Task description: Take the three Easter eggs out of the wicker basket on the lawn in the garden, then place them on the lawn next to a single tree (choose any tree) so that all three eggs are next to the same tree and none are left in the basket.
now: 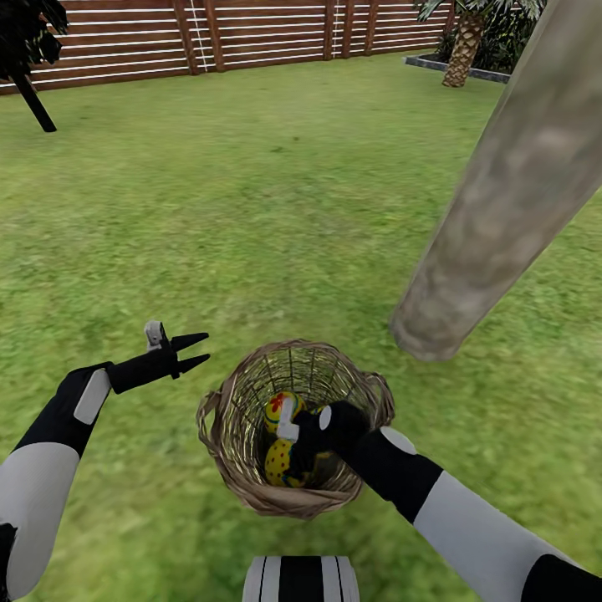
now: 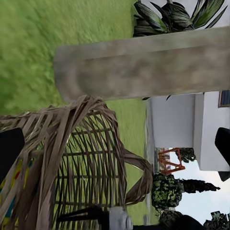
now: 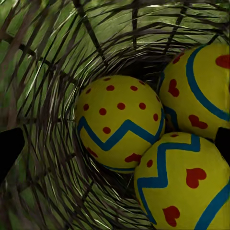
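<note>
The wicker basket (image 1: pixel 251 401) stands on the lawn (image 1: pixel 276 192), close to the base of the pale grey tree trunk (image 1: pixel 493 209). My right gripper (image 1: pixel 294 451) reaches down into the basket. In the right wrist view it (image 3: pixel 115 146) is open, fingertips (image 3: pixel 9 148) wide apart just above three yellow Easter eggs: a dotted one (image 3: pixel 120 122) and two with red hearts (image 3: pixel 201 86) (image 3: pixel 182 187). Two eggs (image 1: pixel 278 407) (image 1: pixel 278 464) show in the head view. My left gripper (image 1: pixel 199 351) hovers open and empty left of the basket, facing its wall (image 2: pixel 72 158) and the trunk (image 2: pixel 143 67).
A brown slat fence (image 1: pixel 209 33) closes the far side of the garden. A thin near-black tree (image 1: pixel 33 96) stands far left and a palm (image 1: pixel 462 50) far right. A white house (image 2: pixel 177 120) lies beyond the trunk. Open grass spreads ahead and to the left.
</note>
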Robot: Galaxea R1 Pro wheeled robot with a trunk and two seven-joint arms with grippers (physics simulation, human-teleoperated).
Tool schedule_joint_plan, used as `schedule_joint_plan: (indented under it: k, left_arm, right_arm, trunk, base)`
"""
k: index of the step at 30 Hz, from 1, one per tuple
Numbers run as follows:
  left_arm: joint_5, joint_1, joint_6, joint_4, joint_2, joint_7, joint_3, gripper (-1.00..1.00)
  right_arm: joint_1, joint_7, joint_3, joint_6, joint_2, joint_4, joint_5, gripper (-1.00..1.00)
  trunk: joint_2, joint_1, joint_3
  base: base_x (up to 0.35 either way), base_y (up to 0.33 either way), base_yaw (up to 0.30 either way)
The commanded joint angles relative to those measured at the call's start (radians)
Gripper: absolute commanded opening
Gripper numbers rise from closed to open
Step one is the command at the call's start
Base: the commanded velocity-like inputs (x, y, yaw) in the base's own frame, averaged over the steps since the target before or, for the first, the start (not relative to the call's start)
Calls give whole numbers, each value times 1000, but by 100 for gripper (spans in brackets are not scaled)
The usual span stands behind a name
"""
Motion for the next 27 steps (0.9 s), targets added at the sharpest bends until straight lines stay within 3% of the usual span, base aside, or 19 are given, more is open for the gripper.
schedule_joint_plan:
  k: [1,6,7,9,11,15,18,20,24,27]
  left_arm:
    - [-1,0,4,0,0,-3,1,100]
    - [-1,0,4,0,0,-3,1,100]
    - [-1,0,4,0,0,-3,-1,100]
    - [-1,0,4,0,0,-3,-2,100]
    - [-1,0,4,0,0,-3,-1,100]
    - [-1,0,4,0,0,-3,0,100]
    - [-1,0,4,0,0,-3,-2,100]
    - [-1,0,4,0,0,-3,-2,100]
    - [-1,0,4,0,0,-3,-2,100]
    - [-1,0,4,0,0,-3,-2,100]
  right_arm:
    - [2,2,-5,3,6,-1,4,100]
    - [28,-26,-17,27,34,-4,-3,100]
    - [45,-317,-18,84,49,-5,-4,100]
    - [62,-394,-24,89,49,-5,-7,100]
    - [93,-563,-48,91,51,-5,-14,100]
    - [124,-718,-128,90,63,-8,-77,100]
    - [127,-786,-144,88,67,-9,-101,100]
    - [133,-806,-147,85,80,-8,-158,100]
    - [138,-920,-148,76,102,4,-273,100]
    - [139,-978,-146,72,106,11,-388,100]
  trunk:
    - [0,0,-1]
    - [0,0,-1]
    - [0,0,-1]
    - [0,0,-1]
    - [0,0,-1]
    - [0,0,-1]
    - [0,0,-1]
    - [0,0,-1]
    - [0,0,-1]
    - [0,0,-1]
  base:
    - [0,0,0]
    - [0,0,0]
    - [0,0,0]
    - [0,0,0]
    - [0,0,0]
    - [0,0,0]
    - [0,0,0]
    - [0,0,0]
    - [0,0,0]
    - [0,0,0]
